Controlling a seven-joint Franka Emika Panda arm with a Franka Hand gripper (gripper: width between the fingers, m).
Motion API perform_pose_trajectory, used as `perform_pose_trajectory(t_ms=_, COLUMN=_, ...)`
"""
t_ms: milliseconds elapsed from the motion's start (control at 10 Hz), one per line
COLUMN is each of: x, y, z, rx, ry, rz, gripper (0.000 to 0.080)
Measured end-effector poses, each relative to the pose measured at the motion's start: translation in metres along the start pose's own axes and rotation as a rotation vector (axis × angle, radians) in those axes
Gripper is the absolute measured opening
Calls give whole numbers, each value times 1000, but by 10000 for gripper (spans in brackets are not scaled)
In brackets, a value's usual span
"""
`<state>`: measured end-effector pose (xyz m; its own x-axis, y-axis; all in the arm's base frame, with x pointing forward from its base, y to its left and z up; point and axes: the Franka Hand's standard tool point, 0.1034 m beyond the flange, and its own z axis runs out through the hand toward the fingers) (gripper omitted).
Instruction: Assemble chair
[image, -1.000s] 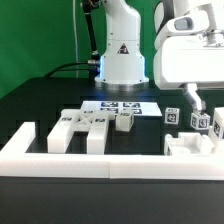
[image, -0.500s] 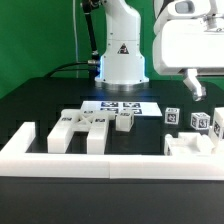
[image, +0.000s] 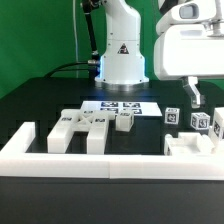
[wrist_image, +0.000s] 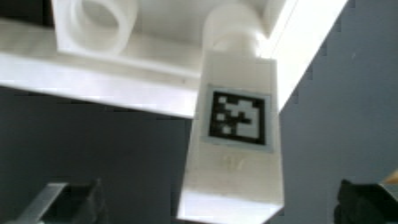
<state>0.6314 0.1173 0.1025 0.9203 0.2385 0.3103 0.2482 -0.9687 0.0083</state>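
Overhead, jaws wide above chair parts

The jaws hang wide open and empty over tagged chair parts (image: 196, 121) at the exterior view's right of the bench (image: 40, 110). The border wall (image: 110, 165) fronts them. The marker board (image: 118, 104) and other parts (image: 85, 125) lie toward the exterior view's left. In the wrist view a long tagged bar (wrist_image: 237, 150) runs lengthwise between the fingers (wrist_image: 63, 200).

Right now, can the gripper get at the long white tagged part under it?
Probably yes. The open gripper hangs over the long tagged part, which in the wrist view lies between its fingers with nothing covering it.
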Motion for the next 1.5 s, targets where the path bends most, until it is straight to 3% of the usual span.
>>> perform_pose_trajectory(t_ms=500, x=-5, y=-1, z=5, rx=52, ry=-407, rz=6, gripper=649)
perform_pose_trajectory(t_ms=1500, x=8, y=-1, z=17, rx=52, ry=-406, rz=15, gripper=649)
